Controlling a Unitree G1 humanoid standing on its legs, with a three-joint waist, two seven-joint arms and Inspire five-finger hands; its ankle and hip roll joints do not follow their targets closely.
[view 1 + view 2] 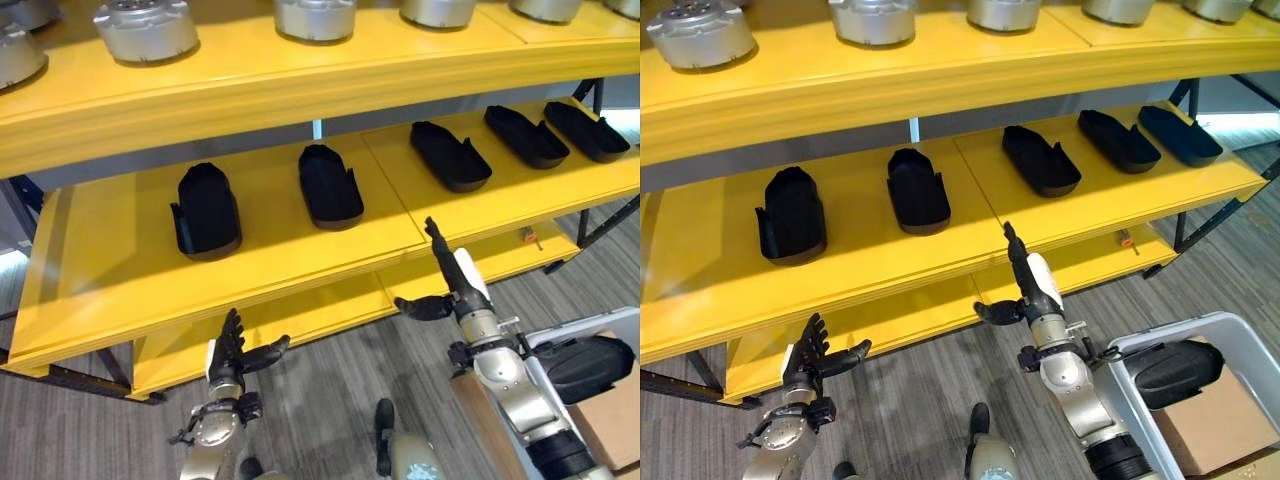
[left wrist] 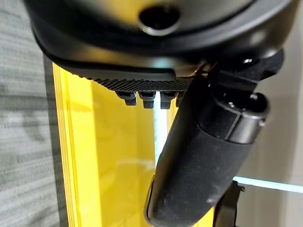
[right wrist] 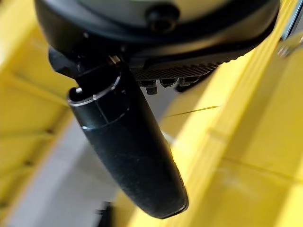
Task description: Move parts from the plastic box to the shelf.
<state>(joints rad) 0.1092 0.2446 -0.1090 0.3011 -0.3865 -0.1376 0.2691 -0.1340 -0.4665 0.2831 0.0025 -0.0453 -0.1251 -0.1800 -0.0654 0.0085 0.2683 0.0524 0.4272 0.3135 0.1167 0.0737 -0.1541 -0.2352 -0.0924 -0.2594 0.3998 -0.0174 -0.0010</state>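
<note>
Five black moulded plastic parts (image 1: 208,210) lie in a row on the middle board of the yellow metal shelf (image 1: 110,262). The right hand (image 1: 1028,284), fingers straight and holding nothing, reaches up to that board's front edge. One more black part (image 1: 1175,371) lies in the grey plastic box (image 1: 1230,331) at near right. The left hand (image 1: 236,352) hangs open, low at left.

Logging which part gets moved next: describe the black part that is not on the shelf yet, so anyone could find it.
Start at the yellow shelf, whose middle level carries a row of five black parts. Look right of the right hand to the grey plastic box on a brown support. The black part inside it is the one lying in a box rather than on yellow boards.
</note>
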